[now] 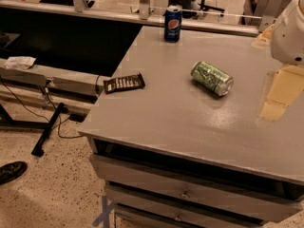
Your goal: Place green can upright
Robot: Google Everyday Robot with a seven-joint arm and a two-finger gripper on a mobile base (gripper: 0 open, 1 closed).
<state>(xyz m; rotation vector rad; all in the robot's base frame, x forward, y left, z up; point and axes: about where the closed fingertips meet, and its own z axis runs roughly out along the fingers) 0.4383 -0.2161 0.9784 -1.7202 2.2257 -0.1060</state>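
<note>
The green can (212,78) lies on its side on the grey table top (180,122), right of centre, with its silver end facing the front right. My gripper (278,99) shows as a pale yellowish shape at the right edge of the camera view, under the white arm housing (290,30). It hangs over the table to the right of the can and clear of it, and it holds nothing that I can see.
A blue Pepsi can (173,23) stands upright near the table's far edge. A dark snack bar wrapper (124,83) lies flat near the left edge. Drawers (185,194) sit below the front edge. A lower bench (42,77) and cables are to the left.
</note>
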